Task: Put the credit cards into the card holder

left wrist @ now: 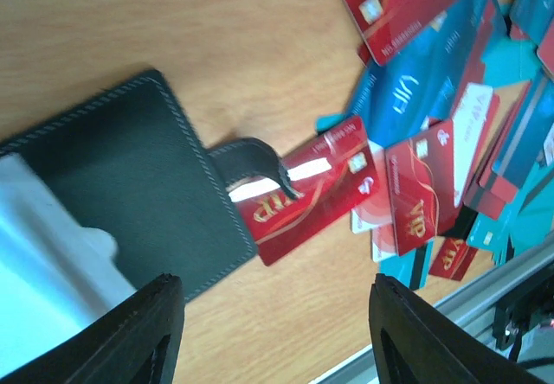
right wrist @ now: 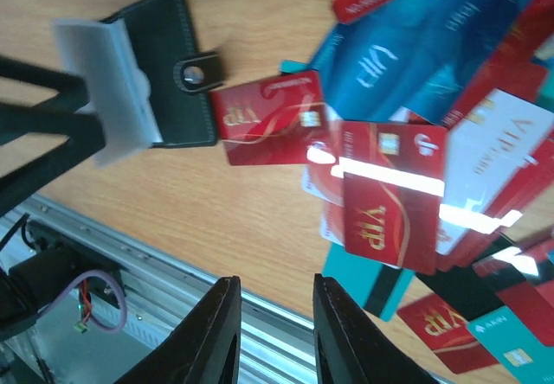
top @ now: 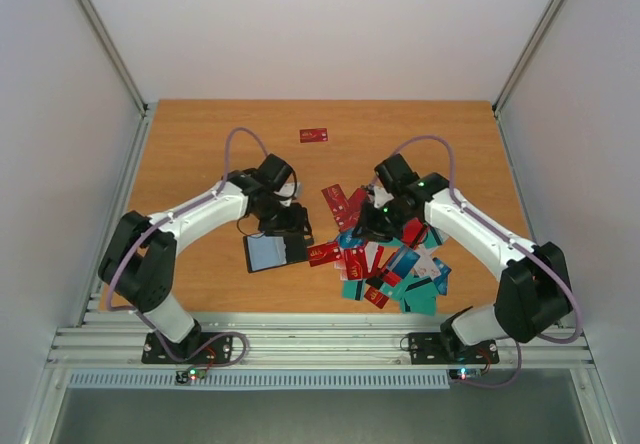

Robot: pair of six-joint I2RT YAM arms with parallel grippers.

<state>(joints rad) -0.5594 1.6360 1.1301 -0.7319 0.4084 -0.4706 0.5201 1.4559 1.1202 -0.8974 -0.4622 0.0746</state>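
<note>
The black card holder (top: 272, 253) lies open on the table, a pale inner sleeve facing up. It also shows in the left wrist view (left wrist: 130, 185) and the right wrist view (right wrist: 177, 55). A red VIP card (left wrist: 312, 189) lies against its right edge, under the snap strap (left wrist: 251, 157). The heap of red, teal, blue and white credit cards (top: 395, 264) lies to its right. My left gripper (top: 285, 229) hangs open and empty above the holder's right edge (left wrist: 277, 332). My right gripper (top: 368, 232) is open and empty over the heap's left side (right wrist: 275, 332).
One red card (top: 313, 135) lies alone at the back middle. The metal rail (top: 320, 334) runs along the table's near edge, close to the heap. White walls enclose the table on three sides. The left arm's fingers (right wrist: 35, 116) show over the holder in the right wrist view.
</note>
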